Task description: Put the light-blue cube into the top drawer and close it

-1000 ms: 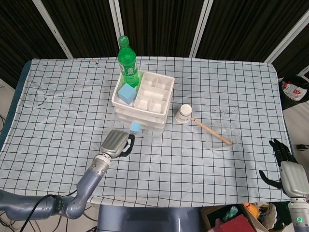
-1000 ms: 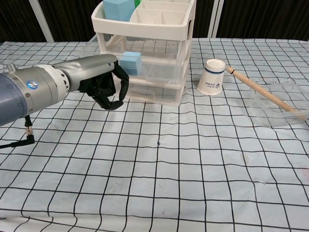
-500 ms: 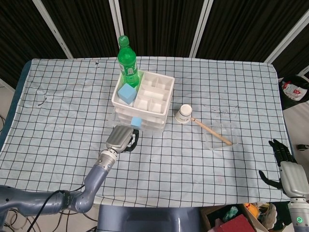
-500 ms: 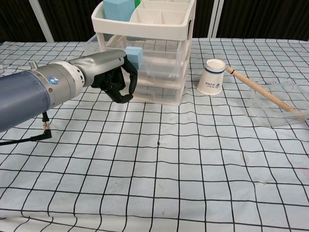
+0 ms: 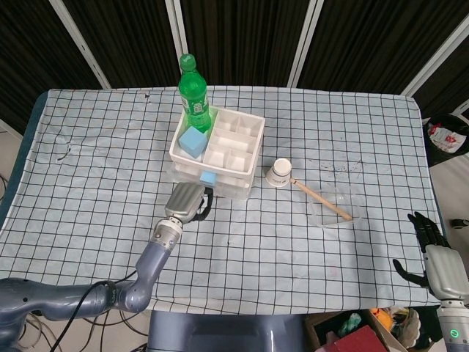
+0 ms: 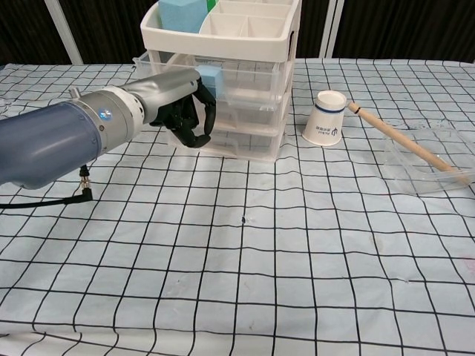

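The left hand (image 6: 182, 111) pressed curled fingers against the front of the top drawer (image 6: 245, 78), gripping nothing. The light-blue cube (image 6: 210, 73) sat inside that drawer, which looked nearly pushed in. The right hand (image 5: 432, 258) hung off the counter (image 5: 88, 191) edge, fingers spread and empty.

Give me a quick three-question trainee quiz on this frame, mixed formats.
1. True or false: the left hand is at the front of the drawer unit.
2. Where does the wooden stick rest? A) clear tray B) paper cup C) top organizer
3. Fill in: the green bottle stands ____ the drawer unit in the head view.

Key: 1 true. 2 A, its far end lies in the clear tray. 3 on top of.
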Motion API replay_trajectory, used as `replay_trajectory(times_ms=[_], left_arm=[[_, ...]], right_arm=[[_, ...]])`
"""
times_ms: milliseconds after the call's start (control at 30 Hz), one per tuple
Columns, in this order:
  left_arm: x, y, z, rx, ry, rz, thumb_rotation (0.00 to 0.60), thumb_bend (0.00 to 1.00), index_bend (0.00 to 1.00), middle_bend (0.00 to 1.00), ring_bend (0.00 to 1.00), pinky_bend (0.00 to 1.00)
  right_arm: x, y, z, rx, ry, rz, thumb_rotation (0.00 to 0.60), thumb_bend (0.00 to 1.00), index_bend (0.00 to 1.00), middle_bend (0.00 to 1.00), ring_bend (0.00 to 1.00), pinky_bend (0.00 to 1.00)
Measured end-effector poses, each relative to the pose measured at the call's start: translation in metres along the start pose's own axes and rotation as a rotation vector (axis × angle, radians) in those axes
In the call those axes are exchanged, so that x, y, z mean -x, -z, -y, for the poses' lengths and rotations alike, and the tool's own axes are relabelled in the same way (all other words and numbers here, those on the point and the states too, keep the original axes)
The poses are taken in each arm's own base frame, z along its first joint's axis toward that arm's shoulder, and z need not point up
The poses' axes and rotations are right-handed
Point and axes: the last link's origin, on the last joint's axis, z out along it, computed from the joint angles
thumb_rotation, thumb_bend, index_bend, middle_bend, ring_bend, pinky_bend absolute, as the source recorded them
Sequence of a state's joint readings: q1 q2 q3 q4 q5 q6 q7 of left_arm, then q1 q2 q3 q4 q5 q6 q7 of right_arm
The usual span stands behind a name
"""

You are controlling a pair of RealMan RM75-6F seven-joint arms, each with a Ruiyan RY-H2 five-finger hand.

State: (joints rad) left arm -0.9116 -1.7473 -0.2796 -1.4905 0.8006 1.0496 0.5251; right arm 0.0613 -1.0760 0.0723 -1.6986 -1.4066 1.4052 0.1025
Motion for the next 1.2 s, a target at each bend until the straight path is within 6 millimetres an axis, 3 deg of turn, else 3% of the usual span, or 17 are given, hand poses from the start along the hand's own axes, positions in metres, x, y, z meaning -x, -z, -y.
replay_trajectory(times_ms=[433,733,1067,1200], left_arm=[[-0.007,-0.026,-0.001,-0.039,-0.027,-0.034,0.600,0.45,0.67,1.00,0.95,0.91],[-0.007,-0.032,0.002,-0.069,-0.017,-0.028,0.600,0.45,0.67,1.00,0.95,0.91],[-0.006,-0.011,0.013,-0.056,-0.024,-0.004,0.600,0.45,0.66,1.00,0.94,0.91],[-0.011,0.007,0.025,-0.051,-0.020,0.000,0.600,0.45,0.60,0.93,0.86,0.86]], right_arm=[[0.000,0.000,0.000,0.002,-0.001,0.000,0.600,0.25,0.02,0.00,0.00,0.18],[0.000,0.000,0.000,0.004,-0.003,0.002,0.600,0.25,0.02,0.00,0.00,0.18],[0.000,0.000,-0.001,0.005,-0.001,0.006,0.600,0.25,0.02,0.00,0.00,0.18],[-0.001,0.000,-0.001,0.005,0.001,0.005,0.600,0.25,0.02,0.00,0.00,0.18]])
